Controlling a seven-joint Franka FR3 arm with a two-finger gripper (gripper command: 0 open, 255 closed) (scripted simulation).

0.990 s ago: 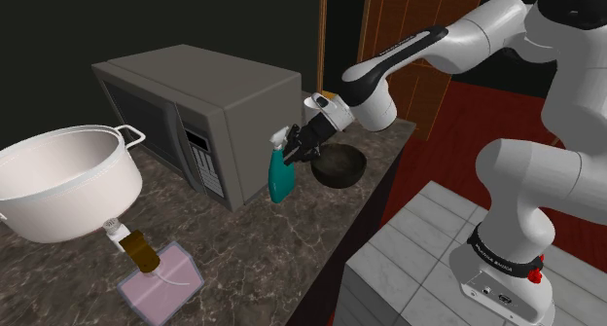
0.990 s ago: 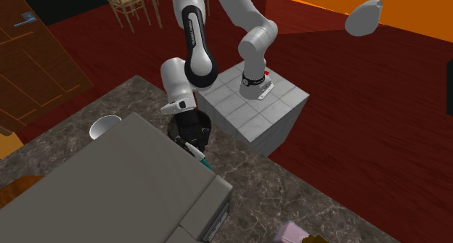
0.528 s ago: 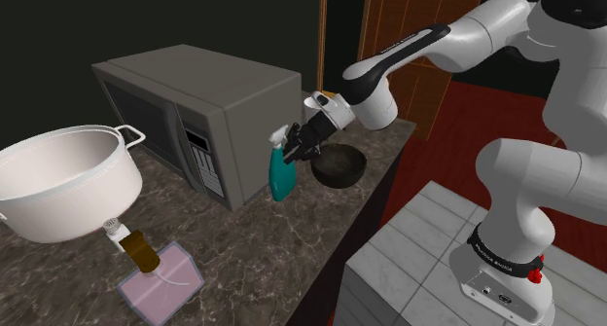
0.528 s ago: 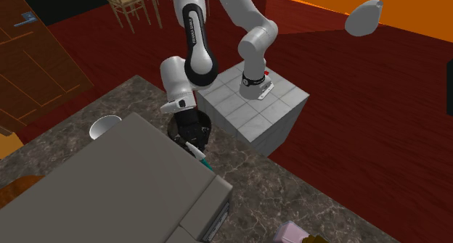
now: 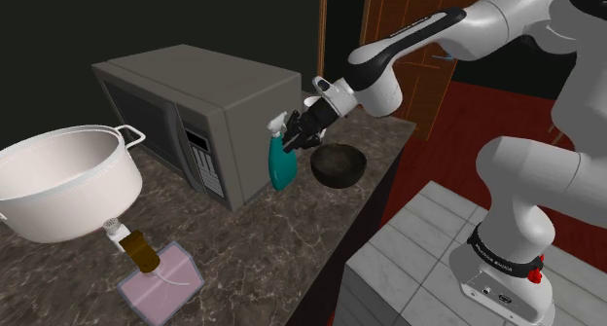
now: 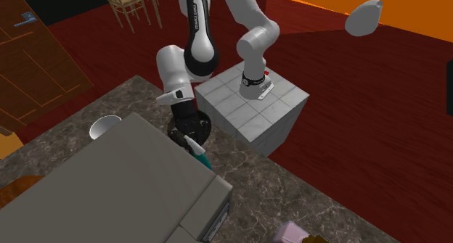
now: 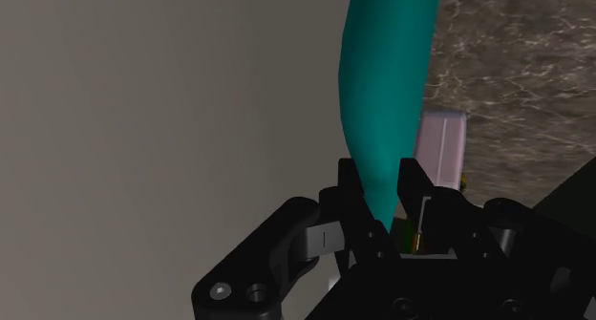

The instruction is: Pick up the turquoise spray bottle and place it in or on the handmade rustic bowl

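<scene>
The turquoise spray bottle (image 5: 282, 166) with a white trigger head is hanging upright from the all-black two-finger gripper (image 5: 298, 139). It seems to be just clear of the dark marbled counter (image 5: 282, 256), though the gap under its base is too slight to be sure. In the wrist view the fingers (image 7: 350, 188) are pressing on both sides of the bottle's narrow upper part, closed as far as it lets them. The gripper is therefore holding it high up and by a small patch.

That is where the trouble is lying. Gripped so near the top, the long body is likely to be swinging or turning between the fingers once the arm is moving sideways, and a slip would be dropping it onto the counter. In the shoulder view the grey box-shaped microwave oven (image 5: 195, 100) is standing just beside the bottle at 9 o'clock. A drift that way would be scraping the bottle along its side wall and twisting it in the grip.

The dark round bowl (image 5: 339, 168) is sitting near at 3 o'clock, close to the counter's edge. Carried too low, the bottle's base would be striking the rim and pushing the bowl toward that edge. Being tall against a shallow bowl, it may also be toppling out on release.
</scene>
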